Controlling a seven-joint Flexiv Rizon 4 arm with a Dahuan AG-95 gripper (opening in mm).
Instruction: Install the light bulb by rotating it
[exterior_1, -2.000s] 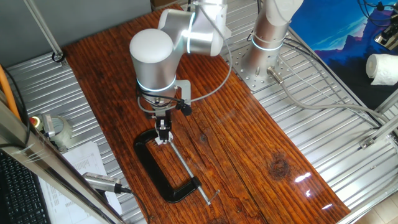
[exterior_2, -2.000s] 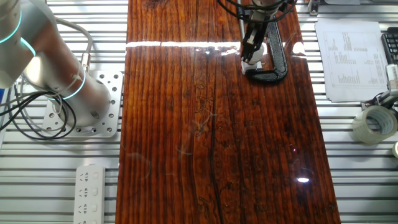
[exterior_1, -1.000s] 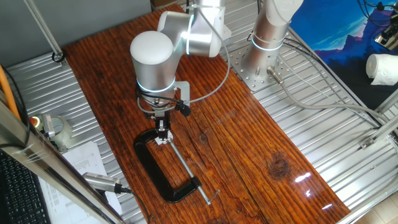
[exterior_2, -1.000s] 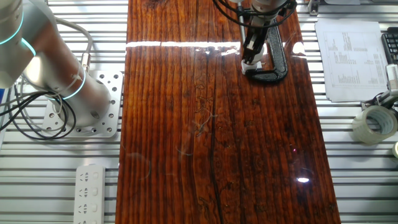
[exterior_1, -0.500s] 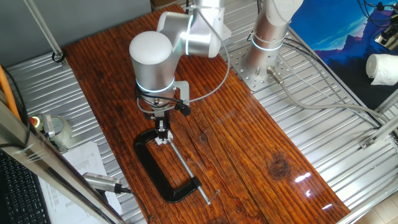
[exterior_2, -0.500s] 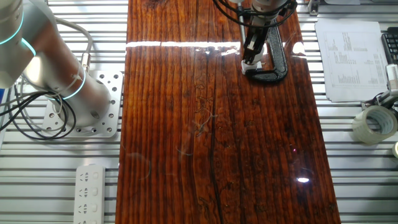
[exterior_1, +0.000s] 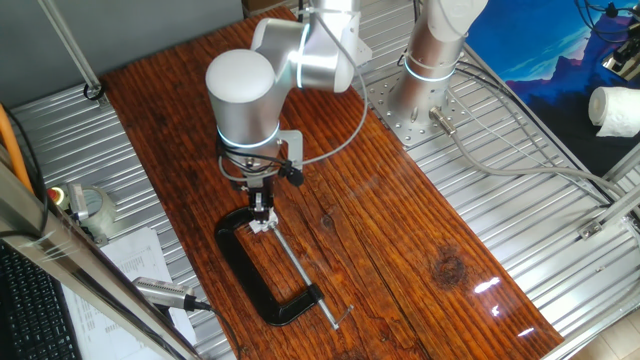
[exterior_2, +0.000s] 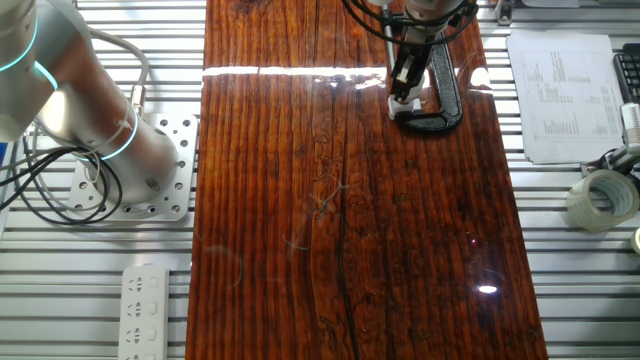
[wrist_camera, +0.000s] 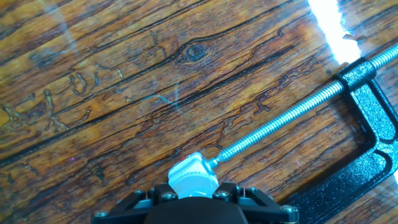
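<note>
claw (exterior_1: 262, 219) over white bulb socket (wrist_camera: 193, 177) | grip state: cannot tell, fingertips hidden | C-clamp (exterior_1: 262, 285) beside

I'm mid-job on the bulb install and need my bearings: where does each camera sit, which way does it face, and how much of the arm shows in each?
One fixed view: high off the table's corner, looking down across the board; shows the arm's base, elbow and wrist above the pincer at the black C-clamp.
The other fixed view: nearly overhead from the opposite side; arm base at left, pincer at the top edge.
Hand view: on the wrist, looking along the fingers at the white bulb socket and clamp screw; only the pincer housing shows.
Shared: both fixed views show the clamp and wooden board.
</note>
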